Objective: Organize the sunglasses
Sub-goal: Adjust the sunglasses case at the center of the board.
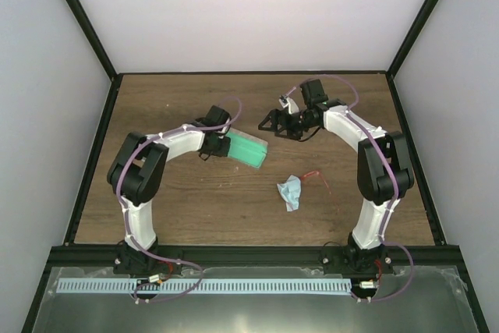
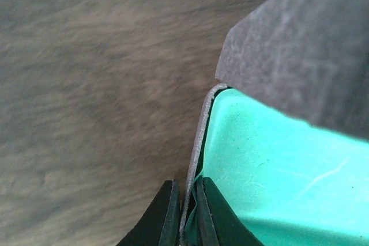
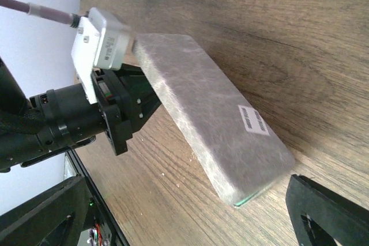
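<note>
The left pincer (image 2: 187, 191) is closed tight on the thin grey edge of the glasses case (image 1: 248, 150). One dark finger (image 2: 166, 214) sits on the outside and the other lies against the mint-green lining. The case's grey felt shell carries a small white label (image 3: 253, 120) and faces the right wrist camera, while the green side shows from above. The right pincer (image 1: 274, 121) hangs just beyond the case's far end with its jaws spread wide, holding nothing.

Under both lies a brown wood-grain tabletop (image 1: 195, 200), framed by black rails (image 1: 242, 253) and closed in by plain pale walls (image 1: 249, 13).

The sunglasses (image 1: 316, 178), a thin red wire frame, lie flat on the wood, well apart from the left pincer, to its right and nearer the arm bases. They are also clear of the right pincer, close by the right arm's elbow. A crumpled light-blue cloth (image 1: 290, 191) lies just beside them, but whether the two touch cannot be told.
</note>
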You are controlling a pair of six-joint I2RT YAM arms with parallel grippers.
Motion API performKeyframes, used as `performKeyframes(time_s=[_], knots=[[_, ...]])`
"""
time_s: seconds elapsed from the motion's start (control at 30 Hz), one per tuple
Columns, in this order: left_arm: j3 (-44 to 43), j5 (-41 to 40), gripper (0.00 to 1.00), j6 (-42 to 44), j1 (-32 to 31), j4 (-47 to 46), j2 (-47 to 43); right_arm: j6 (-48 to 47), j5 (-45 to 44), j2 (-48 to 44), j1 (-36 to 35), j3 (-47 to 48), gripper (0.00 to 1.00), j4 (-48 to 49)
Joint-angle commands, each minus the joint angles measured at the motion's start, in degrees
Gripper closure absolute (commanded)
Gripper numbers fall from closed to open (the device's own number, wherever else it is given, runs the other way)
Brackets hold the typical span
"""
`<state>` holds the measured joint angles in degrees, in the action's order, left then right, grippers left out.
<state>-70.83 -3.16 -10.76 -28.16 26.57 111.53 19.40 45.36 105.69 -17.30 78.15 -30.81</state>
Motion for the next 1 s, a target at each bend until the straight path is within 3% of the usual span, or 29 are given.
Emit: performKeyframes(time_s=[0.0,0.3,0.6,0.7,0.83,0.97], knots=[[4.7,-6.7,0.96,-11.0,0.3,1.5,-2.4,1.1,1.0,-0.9,0.7,-0.6,0.04,0.9],[4.6,-11.5,0.96,-25.4,0.4,3.2,-1.4,1.7,-0.9,-1.3,0.7,-2.5,0.04,0.5],[-0.3,-12.3,0.95,-27.5,0.4,6.0,2.6,2.3,-2.1,-2.9,0.7,-3.1,0.04,-0.1],[0.5,-12.1,0.83,-26.8,0.4,5.8,1.1,2.3,-3.2,-4.1,0.8,-3.0,0.04,-0.7],[3.2,-11.0,0.57,-25.6,0.4,4.4,-2.4,3.0,-6.6,-7.0,0.7,-3.8,0.04,-1.7],[5.5,-9.2,0.39,-23.7,0.3,2.4,-6.7,5.1,-15.1,-13.3,0.7,-7.4,0.05,-3.2]])
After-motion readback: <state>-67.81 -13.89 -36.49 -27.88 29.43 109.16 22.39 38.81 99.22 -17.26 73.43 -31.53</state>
